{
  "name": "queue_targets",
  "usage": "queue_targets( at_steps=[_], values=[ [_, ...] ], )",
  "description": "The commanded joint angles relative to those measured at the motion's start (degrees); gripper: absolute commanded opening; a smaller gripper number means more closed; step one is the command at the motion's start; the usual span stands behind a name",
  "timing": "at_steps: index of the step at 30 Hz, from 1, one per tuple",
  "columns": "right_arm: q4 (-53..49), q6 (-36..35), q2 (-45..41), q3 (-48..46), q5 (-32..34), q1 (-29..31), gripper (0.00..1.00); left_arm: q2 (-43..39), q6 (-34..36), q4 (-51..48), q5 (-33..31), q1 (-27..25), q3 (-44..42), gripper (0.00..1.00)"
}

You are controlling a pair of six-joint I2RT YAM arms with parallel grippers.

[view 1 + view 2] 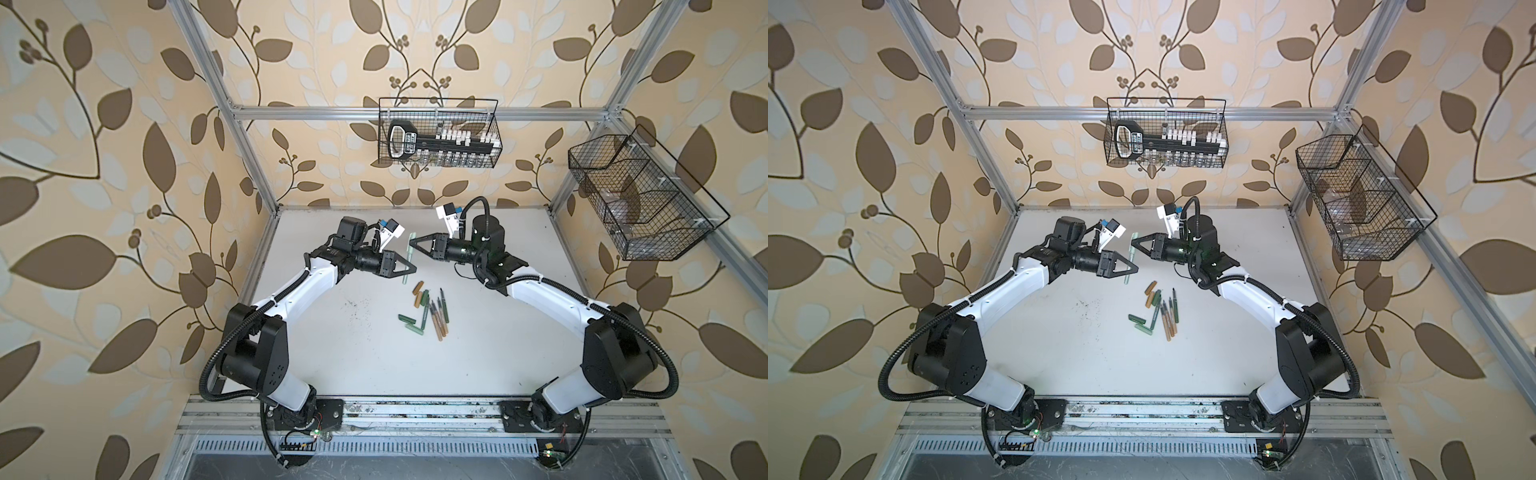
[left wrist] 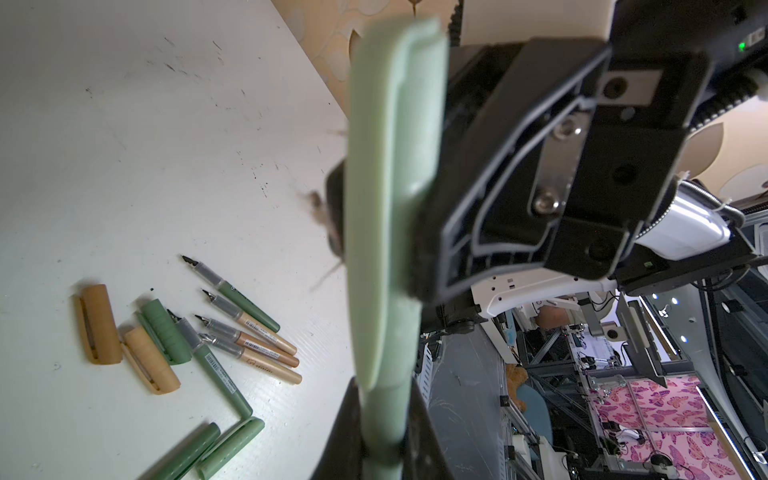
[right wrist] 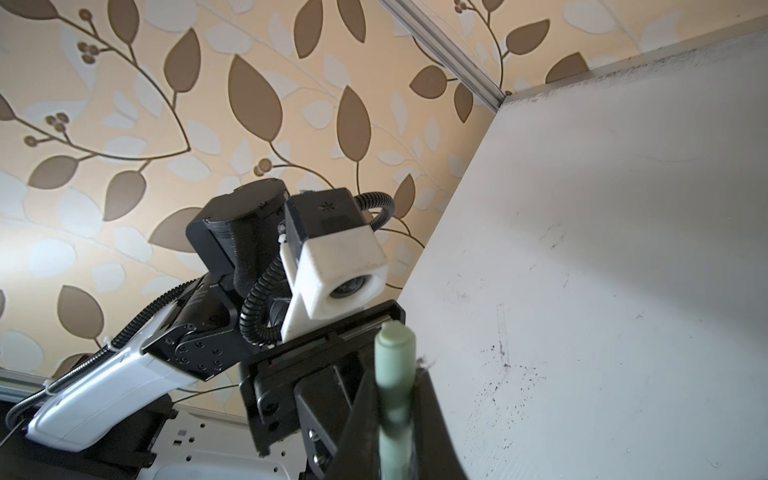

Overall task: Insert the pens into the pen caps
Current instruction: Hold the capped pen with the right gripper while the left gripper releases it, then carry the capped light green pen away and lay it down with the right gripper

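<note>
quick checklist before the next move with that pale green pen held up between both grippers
1. Left gripper shut on the pale green pen: ok.
2. Right gripper shut on the pale green cap: ok.
3. Cap over the pen's tip end, in line with the barrel: ok.
4. Cap pushed fully home: cannot tell.
5. Pen and cap held above the table, apart from the pile: ok.
6. All pens capped: not ok; loose pens and loose caps lie on the table.
</note>
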Motion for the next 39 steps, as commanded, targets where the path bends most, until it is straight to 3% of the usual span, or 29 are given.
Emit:
queue_targets(
  at_steps=[1,8,9,13,16,19,21,28,33,39],
  values=[
    [-1.4,-0.7,1.2,-1.4,-5.6,3.8,0.02,1.6,-7.0,14.6,-1.7,-0.6,3.9,0.00],
    [-0.7,1.7,1.2,-1.1,-2.4,0.9,0.01,3.5,-7.6,14.4,-1.9,-0.6,4.7,0.00],
    [-0.5,2.2,1.2,-1.0,-1.7,0.1,0.01,3.5,-6.7,12.8,-2.3,-0.6,4.7,0.05],
    [-1.1,3.1,1.6,-0.8,0.7,-4.4,0.01,3.7,-3.6,5.2,-3.1,-0.6,4.9,0.52],
    [-5.4,0.8,2.4,-0.1,1.8,-8.3,0.01,2.4,-1.2,0.4,-5.3,-0.6,2.7,0.99],
    [-12.9,-3.6,3.9,1.1,2.4,-12.2,0.01,-0.2,-0.6,-0.5,-8.5,-0.5,-1.2,0.99],
    [-22.5,-10.2,5.6,3.6,5.0,-14.4,0.01,-1.7,-0.6,-2.0,-10.9,-0.5,-2.7,0.99],
    [-57.5,-31.4,17.9,19.1,29.3,-20.7,0.02,-2.0,1.1,-11.8,-19.1,-0.5,-0.5,0.99],
    [-67.9,-36.9,25.8,26.5,41.9,-24.1,0.05,-3.3,0.5,-12.3,-22.7,-0.5,-0.9,0.99],
    [-69.8,-39.3,29.1,27.7,45.2,-26.9,0.09,-5.0,-2.9,-9.3,-27.3,-0.5,-3.8,0.99]
  ],
)
